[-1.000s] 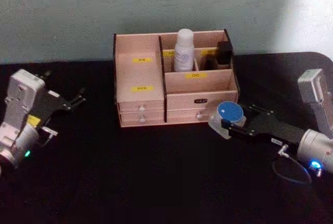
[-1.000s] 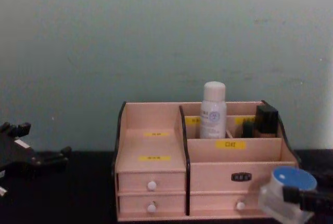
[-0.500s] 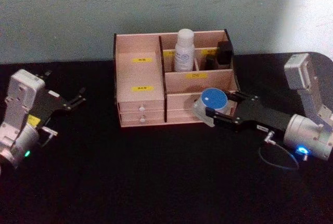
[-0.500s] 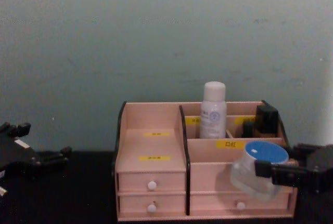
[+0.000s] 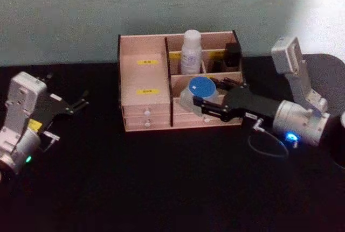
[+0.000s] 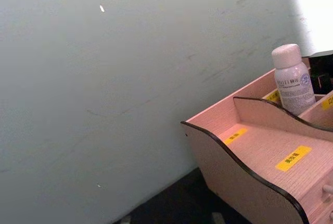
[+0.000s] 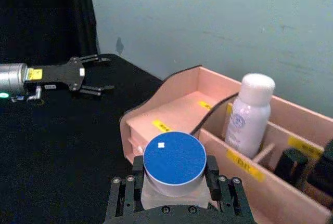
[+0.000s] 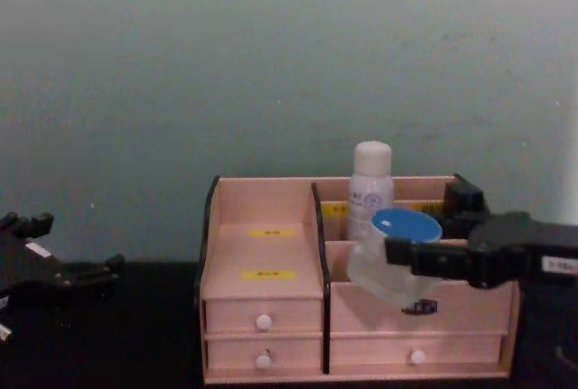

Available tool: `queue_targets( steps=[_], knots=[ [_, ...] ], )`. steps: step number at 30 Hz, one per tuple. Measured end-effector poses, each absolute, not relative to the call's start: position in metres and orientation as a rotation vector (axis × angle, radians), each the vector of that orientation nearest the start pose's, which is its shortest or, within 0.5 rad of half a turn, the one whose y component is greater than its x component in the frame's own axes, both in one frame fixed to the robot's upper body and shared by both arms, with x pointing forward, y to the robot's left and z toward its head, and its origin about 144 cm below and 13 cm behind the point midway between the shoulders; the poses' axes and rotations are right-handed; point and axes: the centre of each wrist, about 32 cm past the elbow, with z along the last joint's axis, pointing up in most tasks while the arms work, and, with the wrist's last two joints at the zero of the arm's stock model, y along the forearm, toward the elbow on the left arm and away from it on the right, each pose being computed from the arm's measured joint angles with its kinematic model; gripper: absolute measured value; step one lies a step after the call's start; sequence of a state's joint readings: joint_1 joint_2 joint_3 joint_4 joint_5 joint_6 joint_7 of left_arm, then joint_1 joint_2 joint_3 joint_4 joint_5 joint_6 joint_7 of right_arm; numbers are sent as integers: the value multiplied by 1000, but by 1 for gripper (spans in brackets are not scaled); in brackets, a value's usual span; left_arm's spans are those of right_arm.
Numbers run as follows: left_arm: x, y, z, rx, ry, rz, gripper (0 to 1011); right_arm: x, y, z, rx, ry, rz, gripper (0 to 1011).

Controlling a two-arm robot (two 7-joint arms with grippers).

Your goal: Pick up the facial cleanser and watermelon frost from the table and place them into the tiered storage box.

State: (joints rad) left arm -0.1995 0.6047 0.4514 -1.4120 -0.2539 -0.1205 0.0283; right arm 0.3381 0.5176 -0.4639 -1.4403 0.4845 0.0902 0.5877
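My right gripper is shut on the watermelon frost, a clear jar with a blue lid. It holds the jar, slightly tilted, over the front right compartment of the tiered storage box. From the chest the jar hangs above the right drawers. The facial cleanser, a tall white bottle, stands upright in a back compartment. My left gripper rests open over the table, far left of the box.
Small dark bottles stand in the back right compartment beside the cleanser. The box's left stepped shelves carry yellow labels. Black table spreads in front; a pale wall rises just behind the box.
My right gripper has carried the jar up and to the left, from in front of the right drawers to above the front right compartment. The left arm has not moved.
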Motion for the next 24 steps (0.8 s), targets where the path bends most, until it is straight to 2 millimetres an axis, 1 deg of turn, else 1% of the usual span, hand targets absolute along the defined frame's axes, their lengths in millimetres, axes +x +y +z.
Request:
queue_targets(
  steps=[12, 24],
  knots=[
    [489, 310, 1140, 305, -285, 1248, 1001, 555, -244, 1202, -172, -17, -636, 715],
    [489, 310, 1140, 304, -285, 1248, 1001, 572, -223, 1208, -187, -31, -611, 715]
  ],
)
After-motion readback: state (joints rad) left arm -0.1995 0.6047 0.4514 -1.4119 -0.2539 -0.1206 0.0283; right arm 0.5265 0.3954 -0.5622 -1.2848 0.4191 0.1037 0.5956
